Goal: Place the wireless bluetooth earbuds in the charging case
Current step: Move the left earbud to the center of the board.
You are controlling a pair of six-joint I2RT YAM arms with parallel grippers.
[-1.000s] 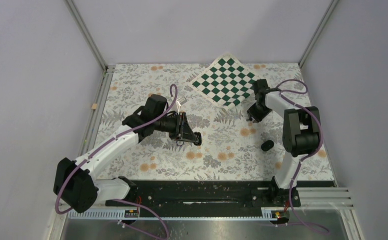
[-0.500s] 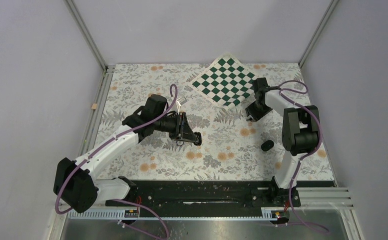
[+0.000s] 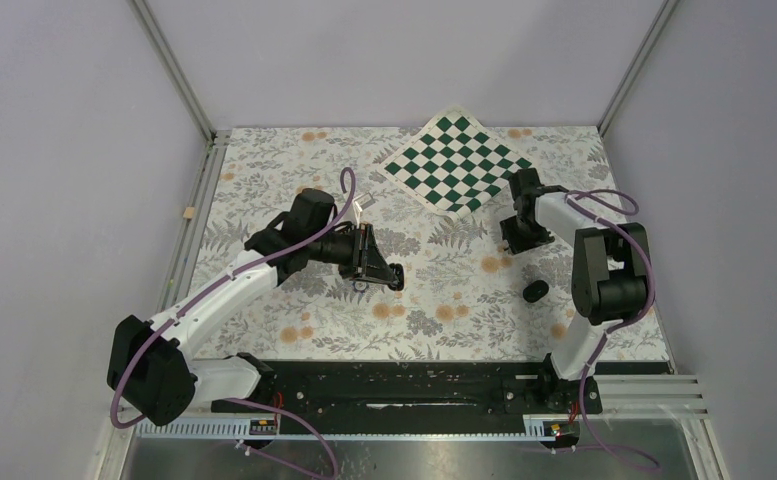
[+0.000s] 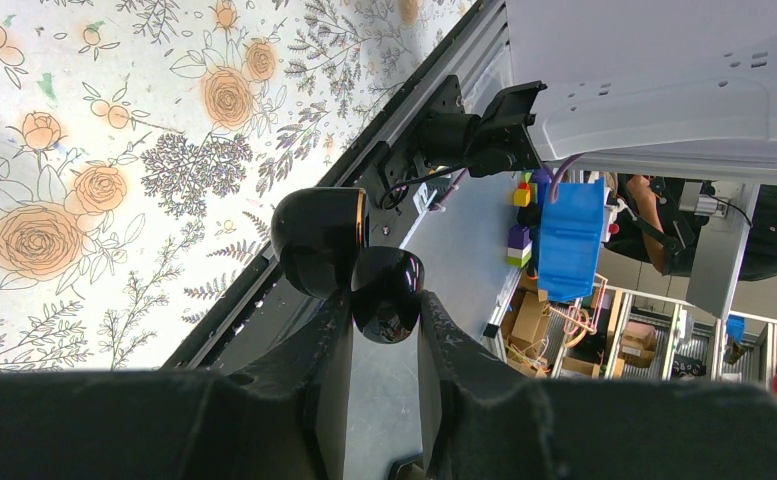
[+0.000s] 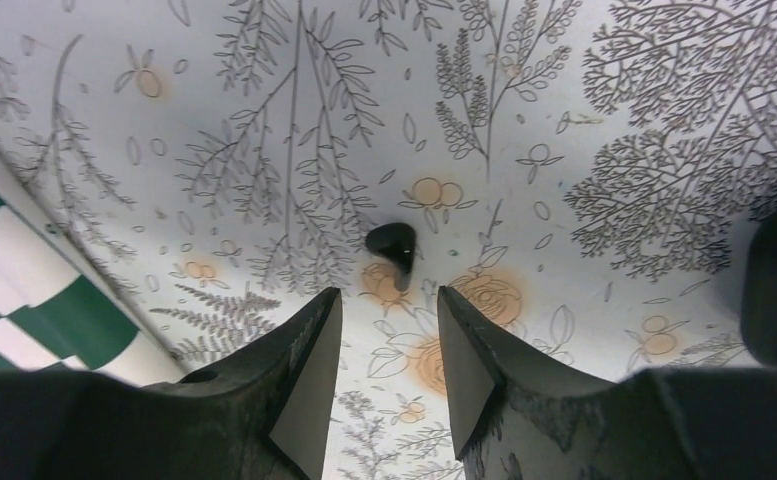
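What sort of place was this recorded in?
Probably a robotics lab test cell: plain grey walls on aluminium frame posts, a floral-covered table, and cluttered storage shelves beyond the table edge.

A floral-printed cloth covers the table (image 3: 264,330), ringed by pale grey walls and slanting metal frame posts (image 3: 174,70). A green-and-white chequered mat (image 3: 454,165) lies turned diagonally at the far edge. A small tan strip (image 3: 189,212) sits on the left rail. Beyond the table's near edge, the left wrist view shows a blue bin (image 4: 569,235), coloured blocks (image 4: 520,195) and cardboard boxes (image 4: 529,325).
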